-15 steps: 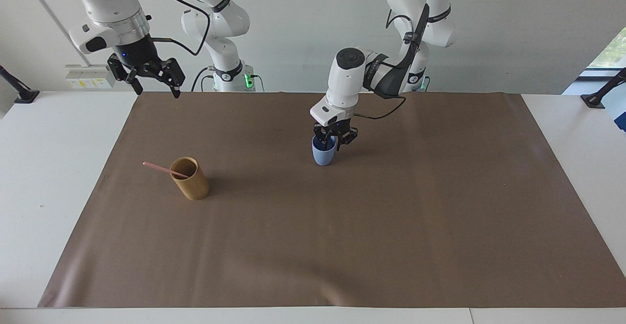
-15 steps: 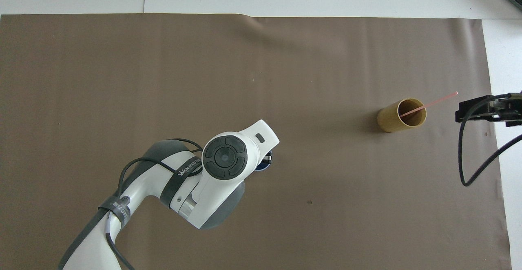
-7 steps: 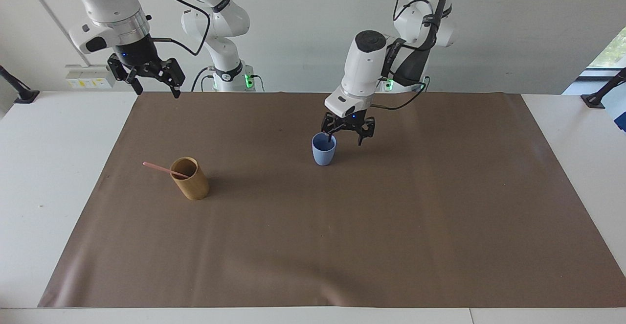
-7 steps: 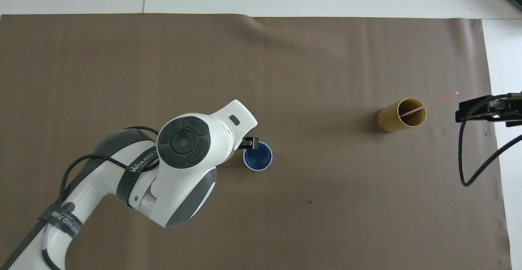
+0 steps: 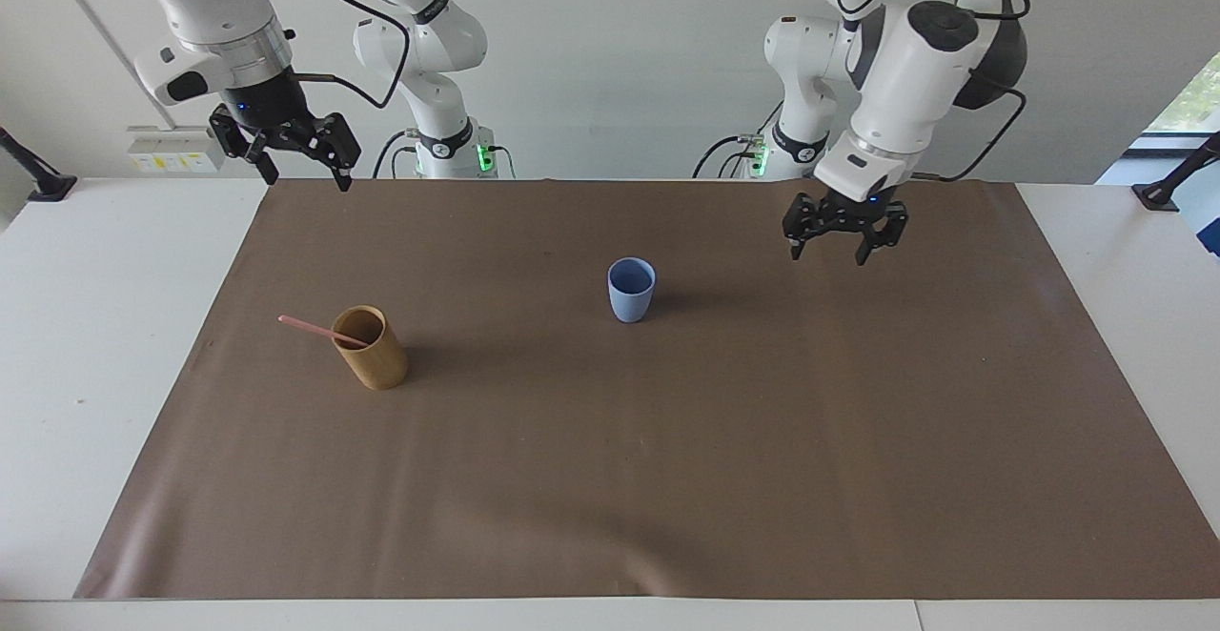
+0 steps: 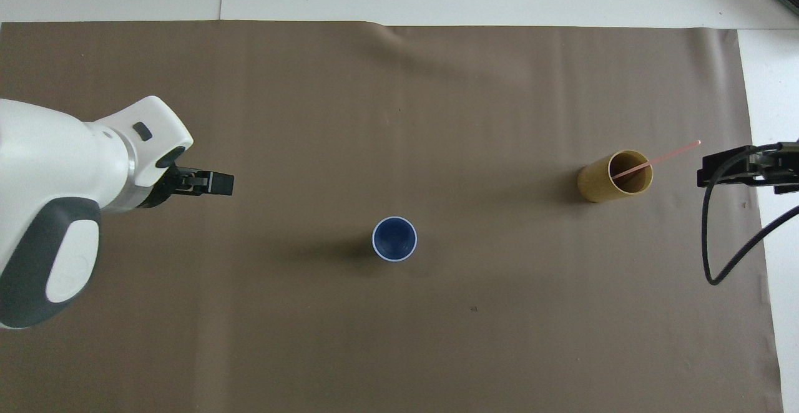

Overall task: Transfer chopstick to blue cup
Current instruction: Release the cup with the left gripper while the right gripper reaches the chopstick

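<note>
Both jaws wide, empty. Pink chopstick (image 5: 313, 327) leaning in bamboo cup (image 5: 372, 348); right gripper (image 5: 286, 148) nearest—pinch protruding end, lift straight, carry to blue cup (image 5: 631, 290). Left gripper (image 5: 843, 228) is moving away from blue cup.

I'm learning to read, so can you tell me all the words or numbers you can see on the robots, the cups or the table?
None can be read.
Left arm: no lettering shows.
Blue cup, bamboo cup, pink chopstick: plain, no print.
Brown mat: no writing.
White box on the wall by the right arm's end: yellow stickers, too small to read.
</note>
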Robot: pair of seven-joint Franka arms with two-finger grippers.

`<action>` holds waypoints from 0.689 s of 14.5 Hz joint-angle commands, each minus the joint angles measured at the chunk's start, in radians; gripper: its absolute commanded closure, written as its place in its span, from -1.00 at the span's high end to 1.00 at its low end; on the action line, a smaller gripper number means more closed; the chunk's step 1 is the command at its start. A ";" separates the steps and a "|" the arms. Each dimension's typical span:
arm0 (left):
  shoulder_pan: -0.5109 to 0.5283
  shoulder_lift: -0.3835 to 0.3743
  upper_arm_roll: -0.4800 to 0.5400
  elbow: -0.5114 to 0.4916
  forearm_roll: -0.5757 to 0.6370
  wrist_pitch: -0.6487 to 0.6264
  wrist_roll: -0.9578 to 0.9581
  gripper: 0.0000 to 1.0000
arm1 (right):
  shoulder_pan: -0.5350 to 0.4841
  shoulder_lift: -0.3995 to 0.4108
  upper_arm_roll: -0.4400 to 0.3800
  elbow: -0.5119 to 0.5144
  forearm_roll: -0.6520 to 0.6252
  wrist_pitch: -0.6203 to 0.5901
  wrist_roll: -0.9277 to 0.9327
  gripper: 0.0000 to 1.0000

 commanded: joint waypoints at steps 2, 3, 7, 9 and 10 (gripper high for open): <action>0.164 0.037 -0.016 0.222 -0.001 -0.203 0.170 1.00 | -0.018 -0.009 0.006 -0.013 0.004 0.008 -0.019 1.00; 0.199 0.041 -0.016 0.277 -0.003 -0.237 0.199 1.00 | -0.018 -0.009 0.006 -0.013 0.004 0.008 -0.021 1.00; 0.267 0.095 -0.014 0.464 -0.001 -0.410 0.228 1.00 | -0.015 -0.015 0.008 -0.043 0.002 0.069 -0.024 1.00; 0.268 0.139 -0.016 0.561 -0.001 -0.490 0.228 1.00 | -0.018 0.003 0.006 -0.080 -0.003 0.179 -0.016 1.00; 0.258 0.138 -0.017 0.558 0.000 -0.489 0.222 1.00 | -0.024 0.016 0.006 -0.106 -0.004 0.229 -0.003 1.00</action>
